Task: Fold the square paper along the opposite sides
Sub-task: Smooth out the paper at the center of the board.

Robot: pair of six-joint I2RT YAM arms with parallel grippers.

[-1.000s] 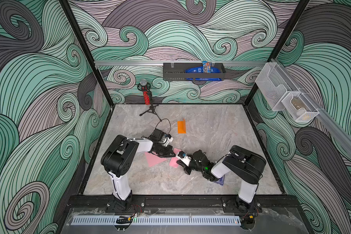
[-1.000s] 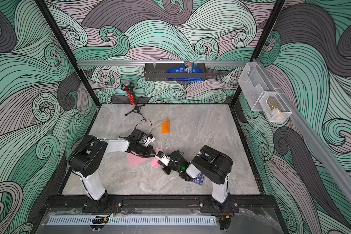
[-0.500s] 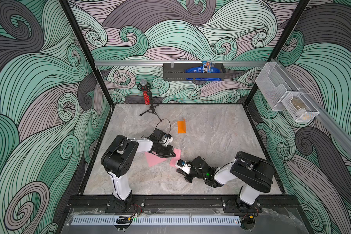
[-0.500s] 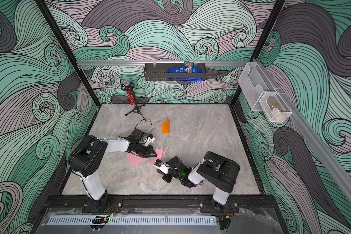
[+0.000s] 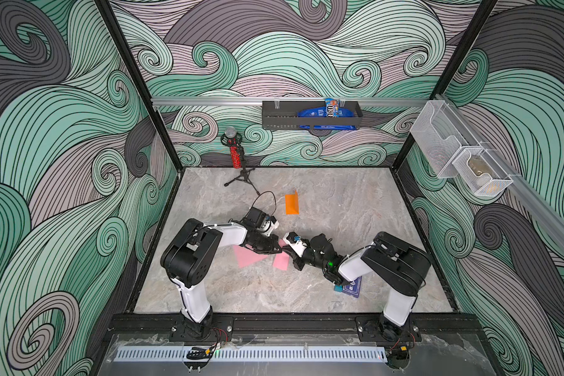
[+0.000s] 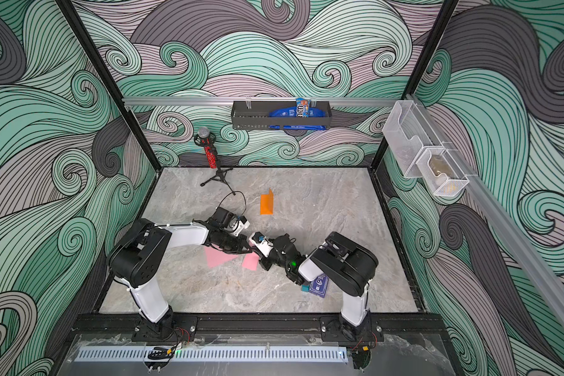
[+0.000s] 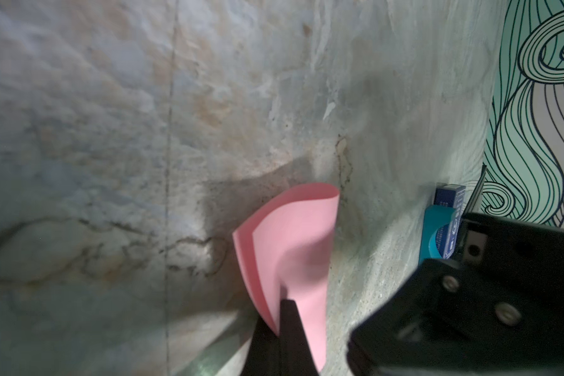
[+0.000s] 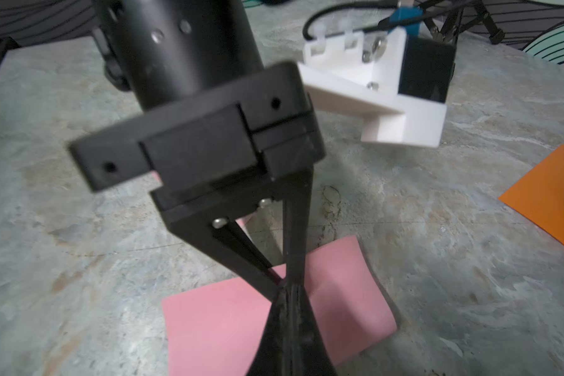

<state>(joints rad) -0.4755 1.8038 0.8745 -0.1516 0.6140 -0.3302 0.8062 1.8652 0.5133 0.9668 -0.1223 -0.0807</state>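
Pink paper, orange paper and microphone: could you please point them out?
pink paper [image 5: 246, 257]: a top view, flat exposed part
orange paper [image 5: 291, 205]: a top view, flat face
microphone [image 5: 230, 132]: a top view, mesh head

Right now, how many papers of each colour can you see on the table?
Pink paper: 2
Orange paper: 1
Total: 3

The pink paper is thin, matt and smooth, and the orange paper looks the same. The bench has a stone-like, marbled surface, matt and a little rough. The left hand is matt black plastic with 2 shiny metal screws; its camera mount is smooth white plastic. The wall rail is pale metal.
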